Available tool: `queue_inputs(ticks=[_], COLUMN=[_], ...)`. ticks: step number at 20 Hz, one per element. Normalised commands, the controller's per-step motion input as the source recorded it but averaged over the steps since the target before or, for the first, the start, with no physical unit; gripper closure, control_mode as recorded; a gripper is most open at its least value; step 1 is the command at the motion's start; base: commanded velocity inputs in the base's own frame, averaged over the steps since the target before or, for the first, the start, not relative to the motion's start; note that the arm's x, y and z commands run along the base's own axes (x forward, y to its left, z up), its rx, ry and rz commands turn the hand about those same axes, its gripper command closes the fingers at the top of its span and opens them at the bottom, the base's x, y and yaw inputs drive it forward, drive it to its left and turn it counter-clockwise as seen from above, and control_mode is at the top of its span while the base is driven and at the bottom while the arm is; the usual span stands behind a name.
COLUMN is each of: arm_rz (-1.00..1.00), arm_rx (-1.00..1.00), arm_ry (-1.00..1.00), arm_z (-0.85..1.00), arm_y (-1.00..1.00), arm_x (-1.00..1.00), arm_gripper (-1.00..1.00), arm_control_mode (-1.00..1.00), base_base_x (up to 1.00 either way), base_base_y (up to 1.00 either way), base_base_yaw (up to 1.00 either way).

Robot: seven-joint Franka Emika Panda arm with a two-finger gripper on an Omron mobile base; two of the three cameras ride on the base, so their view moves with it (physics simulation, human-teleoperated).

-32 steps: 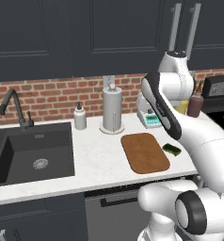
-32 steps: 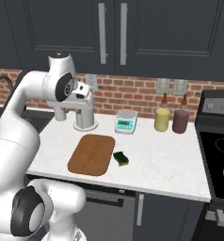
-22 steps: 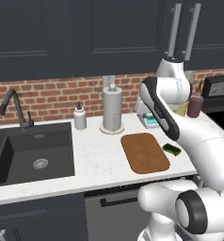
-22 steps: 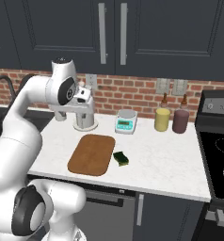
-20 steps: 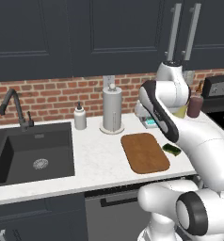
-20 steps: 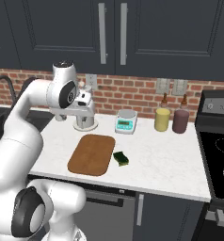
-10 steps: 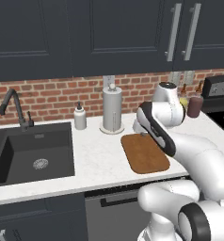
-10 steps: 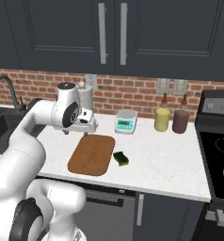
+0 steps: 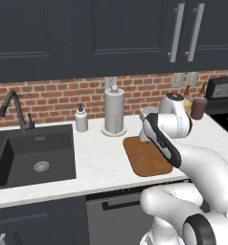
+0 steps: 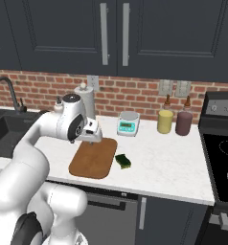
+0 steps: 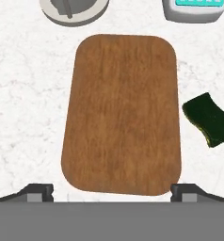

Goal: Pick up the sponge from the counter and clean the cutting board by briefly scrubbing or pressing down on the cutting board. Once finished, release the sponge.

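The brown wooden cutting board (image 10: 93, 160) lies on the white counter (image 10: 159, 165). Just to its right rests the sponge (image 10: 123, 161), dark green side up. My gripper (image 10: 91, 141) hangs over the board's nearer half, pointing down, open and holding nothing. In the hand view the cutting board (image 11: 123, 113) lies straight ahead between the two widely spread fingertips (image 11: 38, 191). The sponge (image 11: 209, 118) sits beside its right edge on the counter (image 11: 24, 94). In the left base view my arm hides the right side of the cutting board (image 9: 144, 158).
A paper towel holder (image 10: 85, 101) and a small kitchen scale (image 10: 128, 123) stand behind the board. Two bottles (image 10: 165, 119) are at the back right, next to the black stovetop (image 10: 223, 158). A black sink (image 9: 34, 153) and a soap bottle (image 9: 81, 119) lie to the left.
My arm has swung down from cabinet height to just over the cutting board, the hand now pointing at the counter. The jaws stayed open. The board and sponge have not moved.
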Motion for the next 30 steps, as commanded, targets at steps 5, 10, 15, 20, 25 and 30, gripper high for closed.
queue_inputs(ticks=[5,10,15,20,25,30], arm_rz=[0.00,0.01,0.03,0.02,0.01,0.00], arm_rx=[0.00,0.02,0.04,0.02,0.00,-0.02], arm_ry=[0.00,0.00,0.00,0.00,0.01,0.07], arm_z=[0.00,0.01,0.00,0.00,-0.05,-0.25], arm_y=[-0.47,-0.52,-0.55,-0.44,-0.27,0.00], arm_x=[0.05,0.20,0.27,0.18,0.06,0.00], arm_gripper=[-1.00,-1.00,-1.00,-1.00,-1.00,-1.00], arm_control_mode=[-1.00,-1.00,-1.00,-1.00,-1.00,-1.00], base_base_x=[0.00,0.00,0.00,0.00,0.00,0.00], base_base_y=[0.00,0.00,0.00,0.00,0.00,0.00], base_base_yaw=[0.00,0.00,0.00,0.00,0.00,0.00])
